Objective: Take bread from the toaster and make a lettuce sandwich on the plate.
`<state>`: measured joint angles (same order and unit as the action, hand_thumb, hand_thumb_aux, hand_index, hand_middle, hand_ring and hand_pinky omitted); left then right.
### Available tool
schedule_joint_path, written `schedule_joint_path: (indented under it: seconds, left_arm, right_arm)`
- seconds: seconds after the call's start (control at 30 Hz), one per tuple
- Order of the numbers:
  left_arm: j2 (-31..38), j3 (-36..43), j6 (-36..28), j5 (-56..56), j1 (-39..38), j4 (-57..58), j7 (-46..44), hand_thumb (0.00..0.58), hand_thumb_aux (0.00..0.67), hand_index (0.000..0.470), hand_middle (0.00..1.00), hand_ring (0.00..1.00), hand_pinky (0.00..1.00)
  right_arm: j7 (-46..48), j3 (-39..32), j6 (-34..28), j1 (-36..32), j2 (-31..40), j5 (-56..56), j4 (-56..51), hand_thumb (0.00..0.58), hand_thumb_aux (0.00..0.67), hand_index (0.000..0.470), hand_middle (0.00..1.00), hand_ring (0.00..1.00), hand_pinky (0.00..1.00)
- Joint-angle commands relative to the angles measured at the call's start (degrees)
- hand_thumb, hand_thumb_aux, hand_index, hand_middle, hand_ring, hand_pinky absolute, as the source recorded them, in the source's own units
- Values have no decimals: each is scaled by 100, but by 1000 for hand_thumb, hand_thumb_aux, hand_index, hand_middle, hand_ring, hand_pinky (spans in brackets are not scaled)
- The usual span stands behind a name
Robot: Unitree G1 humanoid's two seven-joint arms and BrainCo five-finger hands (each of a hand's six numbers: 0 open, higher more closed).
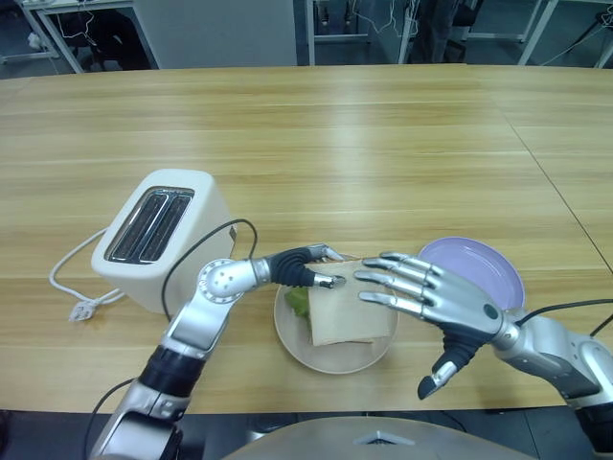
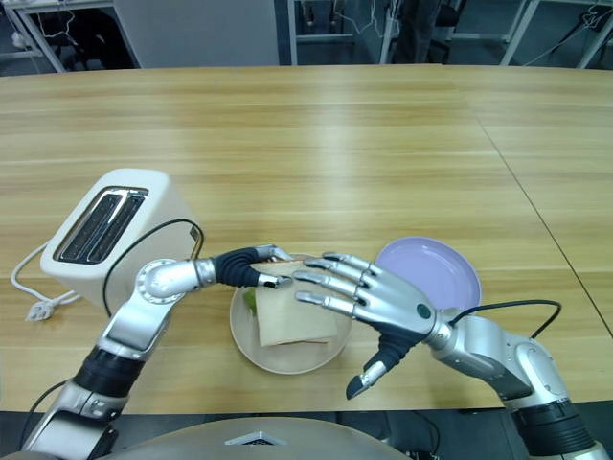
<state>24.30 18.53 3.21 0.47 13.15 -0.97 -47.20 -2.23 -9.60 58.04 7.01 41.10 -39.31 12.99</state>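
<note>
A slice of bread [image 1: 350,316] is held above the cream plate [image 1: 330,362], with green lettuce [image 1: 298,303] peeking out at its left edge. My left hand [image 1: 305,267] holds the bread up by its upper left corner, pinched between thumb and fingers. My right hand [image 1: 427,292] hovers open just right of the bread, fingers spread and pointing left over its right edge. The cream toaster [image 1: 158,235] stands to the left, both slots looking empty.
A lavender plate [image 1: 479,268] sits to the right, partly behind my right hand. The toaster's white cord and plug [image 1: 81,309] trail at the far left. A black cable [image 1: 206,244] loops by the toaster. Wide bare tabletop stretches beyond.
</note>
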Motion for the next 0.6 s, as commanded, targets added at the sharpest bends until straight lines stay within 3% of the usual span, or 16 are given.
schedule_joint_path:
  seconds: [0.03,0.23,0.6]
  left_arm:
    - [-69,335,320,424,238,807,5,580,670,460,1000,1000,1000]
    - [-153,402,773,769,486,1476,257,580,670,460,1000,1000,1000]
    - [-68,180,730,616,478,1117,186,580,670,460,1000,1000,1000]
  right_arm:
    - [365,-293,-39,37,-82,-50,-121,0,0,0,0,0,0]
    - [790,-629,-203,14,-197,-18,-264,0,0,0,0,0,0]
    - [924,-665,-291,107,-238,-63,-386,0,0,0,0,0,0]
